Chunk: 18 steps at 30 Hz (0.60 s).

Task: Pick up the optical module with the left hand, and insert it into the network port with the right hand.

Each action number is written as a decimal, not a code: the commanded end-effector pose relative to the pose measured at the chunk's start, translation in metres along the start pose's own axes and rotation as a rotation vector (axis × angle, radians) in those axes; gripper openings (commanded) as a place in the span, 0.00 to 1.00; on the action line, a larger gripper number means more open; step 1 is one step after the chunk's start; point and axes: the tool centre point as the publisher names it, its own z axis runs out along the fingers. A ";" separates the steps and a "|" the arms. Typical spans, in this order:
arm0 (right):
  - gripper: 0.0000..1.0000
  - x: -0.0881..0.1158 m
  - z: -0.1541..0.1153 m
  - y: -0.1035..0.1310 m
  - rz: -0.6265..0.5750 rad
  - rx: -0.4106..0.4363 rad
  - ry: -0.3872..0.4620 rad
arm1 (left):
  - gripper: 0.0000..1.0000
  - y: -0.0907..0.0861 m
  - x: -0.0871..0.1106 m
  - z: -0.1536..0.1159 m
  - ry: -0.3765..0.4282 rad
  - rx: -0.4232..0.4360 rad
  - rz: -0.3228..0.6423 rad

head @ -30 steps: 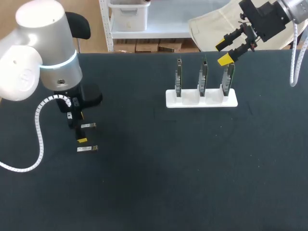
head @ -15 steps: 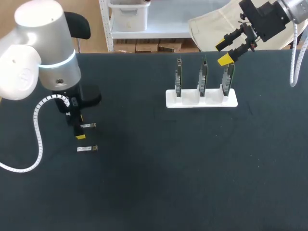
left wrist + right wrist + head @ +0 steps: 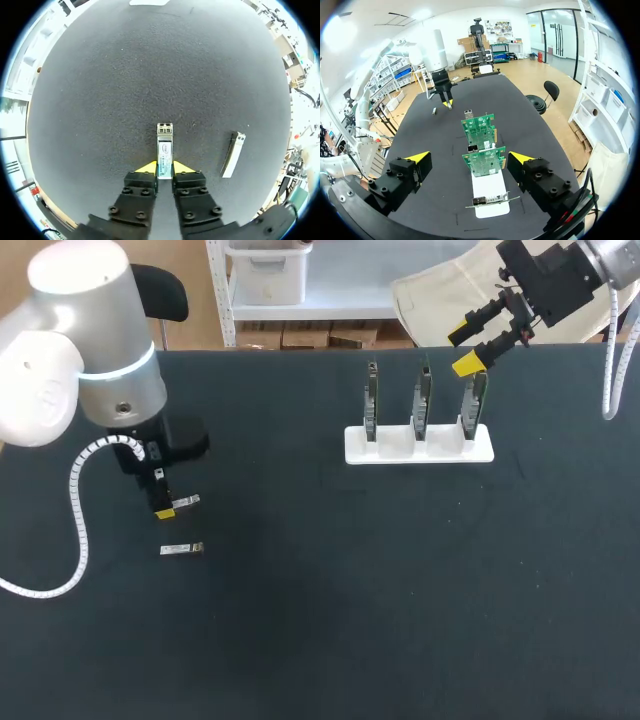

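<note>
Two arms are shown over a dark table (image 3: pixel 320 640). The left arm (image 3: pixel 95 370) is lowered near the table's left side with its wrist pointed straight down. Its jaws are closed on the gripped optical module (image 3: pixel 165 149), which is clamped at its rear end between the yellow fingertips (image 3: pixel 148 167) and projects ahead of them. Whether this module is clear of the table cannot be told. Two modules are counted in all: the loose optical module (image 3: pixel 233 154) is lying on the table just beside the jaws. The right arm (image 3: pixel 560 275) is held high over the far right edge and angled down along a row of three upright network cards (image 3: pixel 423 398), which are seated in one white holder (image 3: pixel 420 450). A metal network port (image 3: pixel 472 148) is seen on a card. The right jaws are spread wide, with nothing gripped.
</note>
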 end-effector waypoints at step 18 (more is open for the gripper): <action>1.00 0.001 0.000 0.002 -0.001 0.006 -0.002 | 0.00 -0.010 -0.071 -0.103 -0.472 -0.013 0.070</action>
